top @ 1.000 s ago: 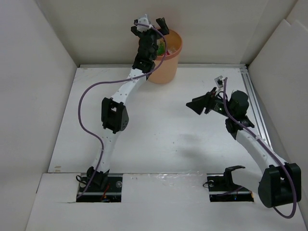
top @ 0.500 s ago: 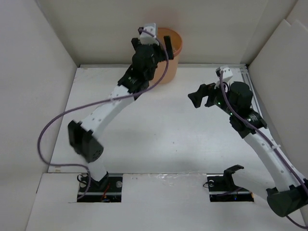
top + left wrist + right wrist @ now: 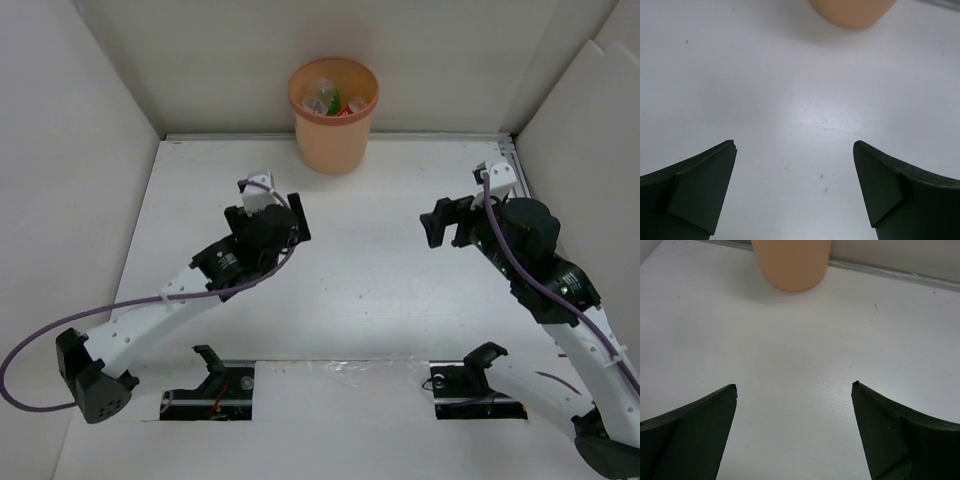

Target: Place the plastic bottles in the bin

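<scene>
From above, we are seeing the bin (image 3: 333, 140) standing upright at the far edge of the bench (image 3: 350, 280), close to the back wall (image 3: 200, 60). The plastic bottles (image 3: 330, 98) are lying jumbled inside it, with a green one and a red patch showing among the clear ones. The left gripper (image 3: 270, 208) is hovering over the bench on the near left, well apart from the bin, its jaws spread and carrying nothing. The right gripper (image 3: 449, 222) is hanging over the right side of the bench, also well apart from the bin, jaws released and empty. Through the left wrist camera, we are looking between the left gripper's (image 3: 795, 147) two dark fingers (image 3: 705, 185), which are standing wide apart over bare white bench (image 3: 790, 85), while the bin's base (image 3: 852, 12) is peeking in at the top edge. Through the right wrist camera, the right gripper (image 3: 794, 387) is likewise standing wide with nothing between its fingers (image 3: 900, 435), and the bin's lower wall (image 3: 792, 265) is resting on the bench (image 3: 790, 340) far ahead, next to the wall (image 3: 890, 252).
</scene>
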Controlling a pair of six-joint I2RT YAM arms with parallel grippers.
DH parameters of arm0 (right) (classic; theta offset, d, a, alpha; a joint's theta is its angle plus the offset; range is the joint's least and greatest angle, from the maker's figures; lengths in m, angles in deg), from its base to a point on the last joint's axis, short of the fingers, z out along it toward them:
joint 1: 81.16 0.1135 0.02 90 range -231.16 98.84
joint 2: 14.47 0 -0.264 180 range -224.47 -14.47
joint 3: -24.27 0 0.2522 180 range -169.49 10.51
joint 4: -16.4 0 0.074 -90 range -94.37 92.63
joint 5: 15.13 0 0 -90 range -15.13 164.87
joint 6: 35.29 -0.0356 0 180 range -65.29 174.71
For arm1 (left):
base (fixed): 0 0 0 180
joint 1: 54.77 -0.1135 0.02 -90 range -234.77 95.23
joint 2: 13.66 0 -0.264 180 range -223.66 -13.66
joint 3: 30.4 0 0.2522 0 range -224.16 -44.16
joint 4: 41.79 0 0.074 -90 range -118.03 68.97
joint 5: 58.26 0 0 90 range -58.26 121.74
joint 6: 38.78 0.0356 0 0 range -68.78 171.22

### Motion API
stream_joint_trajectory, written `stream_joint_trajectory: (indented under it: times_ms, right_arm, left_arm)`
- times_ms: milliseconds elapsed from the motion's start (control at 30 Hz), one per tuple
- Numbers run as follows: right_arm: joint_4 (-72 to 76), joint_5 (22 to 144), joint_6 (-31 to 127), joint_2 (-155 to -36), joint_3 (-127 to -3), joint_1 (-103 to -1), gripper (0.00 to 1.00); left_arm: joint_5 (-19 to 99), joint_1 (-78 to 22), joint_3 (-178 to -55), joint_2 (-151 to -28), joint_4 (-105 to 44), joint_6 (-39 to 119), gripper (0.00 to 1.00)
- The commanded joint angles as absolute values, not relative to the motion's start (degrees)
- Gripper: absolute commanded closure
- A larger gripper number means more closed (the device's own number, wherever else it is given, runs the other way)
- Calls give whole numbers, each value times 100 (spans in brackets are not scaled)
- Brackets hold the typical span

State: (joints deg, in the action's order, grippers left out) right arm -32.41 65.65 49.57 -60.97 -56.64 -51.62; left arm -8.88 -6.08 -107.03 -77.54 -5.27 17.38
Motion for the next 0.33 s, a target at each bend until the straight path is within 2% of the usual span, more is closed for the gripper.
stream_joint_trajectory:
  times_ms: [0, 133, 300]
  right_arm:
    - [-3358, 6178, 5067, -5789, -5585, -5014, 0]
    - [-3594, 5940, 5015, -5657, -5532, -4829, 0]
    - [-3779, 5765, 4953, -5429, -5585, -4776, 0]
  left_arm:
    - [-1186, -493, -10290, -6765, 474, 957, 0]
    - [-1669, 173, -9962, -5754, 870, 342, 0]
    - [-1722, 227, -10032, -5007, 1852, 42, 0]
